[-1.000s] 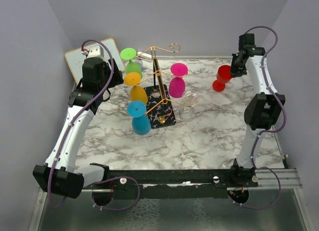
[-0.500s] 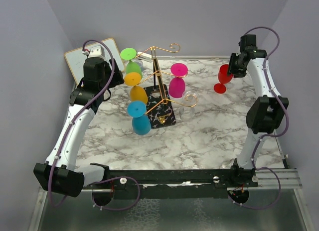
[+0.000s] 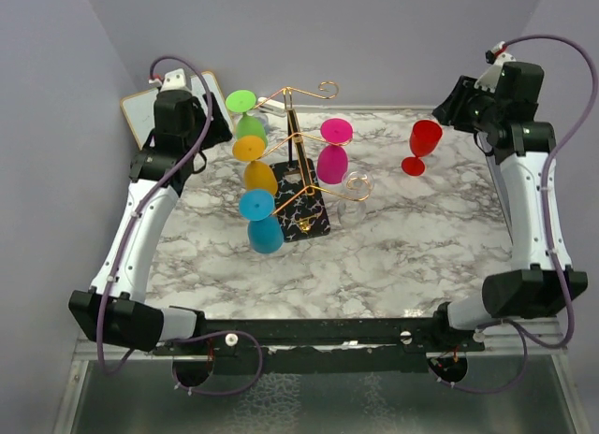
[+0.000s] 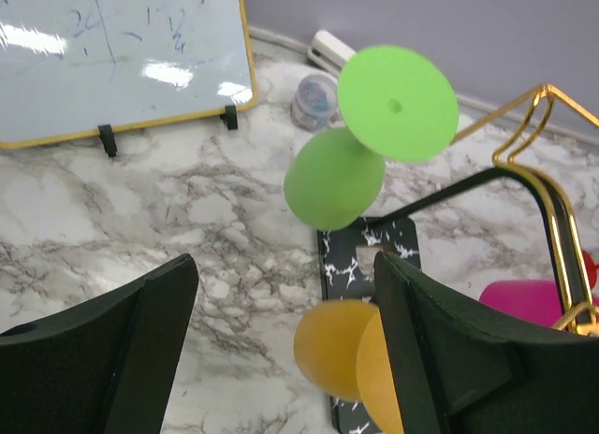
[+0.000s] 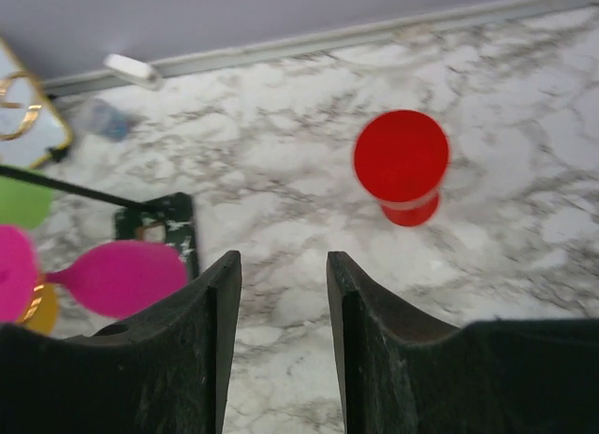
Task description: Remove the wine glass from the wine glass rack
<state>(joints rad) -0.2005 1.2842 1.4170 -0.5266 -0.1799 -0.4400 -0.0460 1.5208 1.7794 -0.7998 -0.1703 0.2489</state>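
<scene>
Left gripper is gaping wide, gripping nothing, facing the rack from the table's far left corner. Green glass is hanging off the rack's upper left arm, straight ahead between the fingers. Its axis is tilting: foot up toward the gripper, bowl lower and away. The foot is hiding the hook, so it is probably hanging by the stem. Right gripper is standing apart, empty. Red glass is standing near the far right corner. Left arm is nearer.

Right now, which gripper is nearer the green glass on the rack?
Left. The left gripper hovers just left of the green glass; the right gripper is across the table, by the red glass.
</scene>
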